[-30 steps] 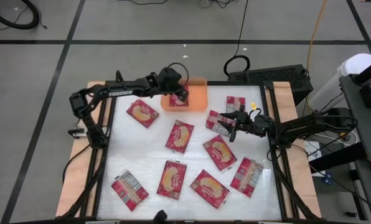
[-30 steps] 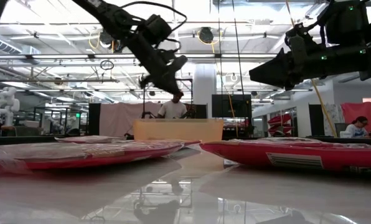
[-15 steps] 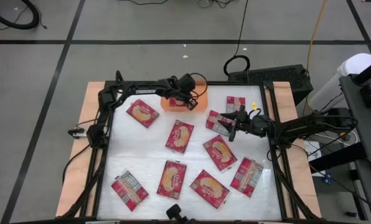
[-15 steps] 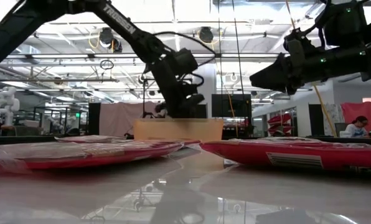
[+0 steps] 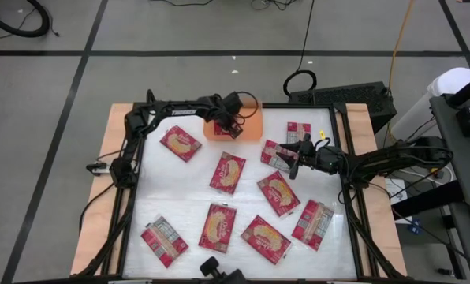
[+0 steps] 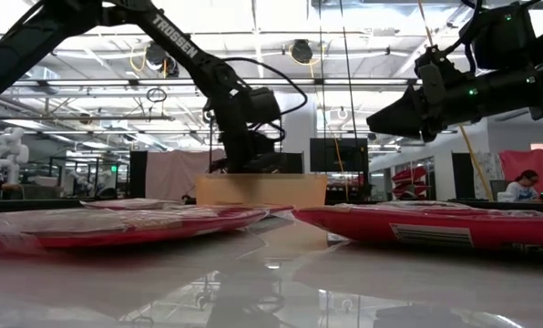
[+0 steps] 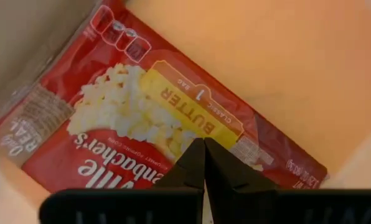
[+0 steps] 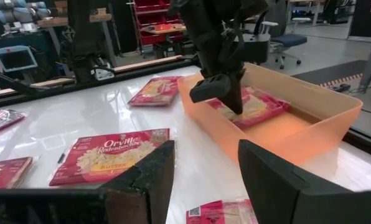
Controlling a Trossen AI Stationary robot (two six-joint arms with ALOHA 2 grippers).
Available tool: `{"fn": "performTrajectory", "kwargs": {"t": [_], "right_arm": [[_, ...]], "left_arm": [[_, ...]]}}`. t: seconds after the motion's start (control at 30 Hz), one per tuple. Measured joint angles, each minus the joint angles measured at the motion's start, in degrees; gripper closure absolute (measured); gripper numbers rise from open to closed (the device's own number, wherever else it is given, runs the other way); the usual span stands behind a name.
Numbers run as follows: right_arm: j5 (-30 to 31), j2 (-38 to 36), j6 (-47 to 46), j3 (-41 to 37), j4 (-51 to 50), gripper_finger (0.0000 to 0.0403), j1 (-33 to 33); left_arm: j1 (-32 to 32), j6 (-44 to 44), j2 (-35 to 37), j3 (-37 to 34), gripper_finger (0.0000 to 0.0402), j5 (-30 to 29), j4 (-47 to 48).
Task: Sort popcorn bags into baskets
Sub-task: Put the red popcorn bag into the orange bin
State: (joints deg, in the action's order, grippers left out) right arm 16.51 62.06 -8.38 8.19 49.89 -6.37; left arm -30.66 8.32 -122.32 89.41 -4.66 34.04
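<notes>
The orange basket [image 5: 252, 126] stands at the table's far edge, with one popcorn bag [image 7: 129, 118] lying flat in it, picture side up. My left gripper [image 5: 229, 124] is down inside the basket, shut, its tips [image 7: 204, 149] right over that bag [image 8: 260, 106] and holding nothing. Several more popcorn bags lie across the white table, among them one [image 5: 228, 172] in the middle and one [image 5: 180, 143] left of the basket. My right gripper [image 5: 292, 163] hovers open over the edge of a bag [image 5: 276, 152] right of the basket, nothing between its fingers [image 8: 142, 180].
Black frame rails [image 5: 347, 181] run along the table's sides. A bag [image 5: 299, 129] lies near the far right corner, others along the near edge [image 5: 219, 227]. A person [image 6: 527, 185] sits in the room beyond the table.
My left gripper has come down from above the basket into it, and its fingers have closed. The right arm has not moved.
</notes>
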Motion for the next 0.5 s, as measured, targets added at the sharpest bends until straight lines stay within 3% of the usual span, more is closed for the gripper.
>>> {"fn": "performTrajectory", "kwargs": {"t": [0.5], "right_arm": [[0.0, 0.0, -0.6, 0.0, -0.1, 0.0234, 0.0]], "left_arm": [[-1.2, -1.4, 0.4, -0.2, 0.0387, -0.2, 5.0]]}}
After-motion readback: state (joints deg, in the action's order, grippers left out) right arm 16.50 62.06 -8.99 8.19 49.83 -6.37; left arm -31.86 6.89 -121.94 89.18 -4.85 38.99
